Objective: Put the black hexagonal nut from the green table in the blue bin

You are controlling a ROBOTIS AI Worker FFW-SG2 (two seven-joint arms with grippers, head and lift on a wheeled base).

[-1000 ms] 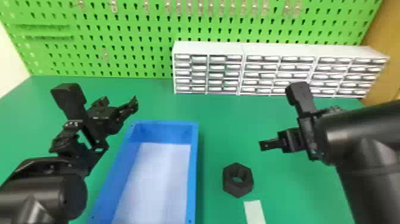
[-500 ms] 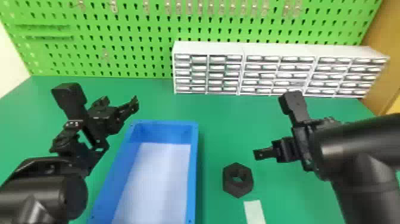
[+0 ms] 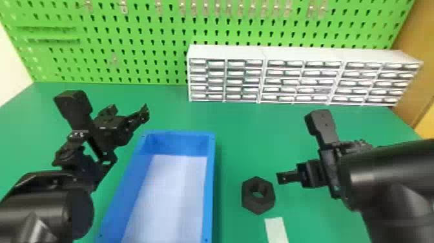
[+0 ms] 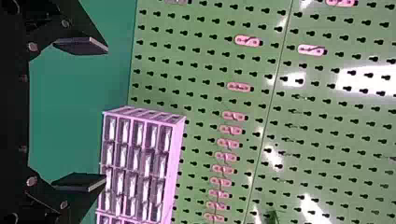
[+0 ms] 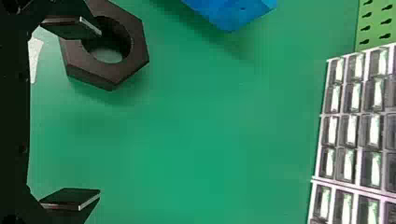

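Left arm (image 3: 38, 200): enters at the bottom left corner, bent at the wrist, its left gripper (image 3: 129, 110) aimed forward and rightward; the two flat black fingers (image 4: 84, 45) stand wide apart with nothing between them. Blue rectangular bin with a pale floor (image 3: 210, 181): to the right of that gripper and nearer the robot, lying between the two grippers. White multi-drawer cabinets (image 3: 226, 51): beyond both grippers, before the bright green pegboard (image 3: 145, 32). Black hexagonal nut (image 3: 256, 207): flat on the green table (image 3: 242, 129), hole upward, just left of the right gripper (image 3: 285, 178) and slightly nearer the robot. White strip (image 3: 276, 229): nearer the robot than the nut. Right arm (image 3: 387, 168): enters from the right edge, its gripper aimed leftward; the fingers are widely spread and empty, one overlapping the nut in the wrist view, contact indeterminable.
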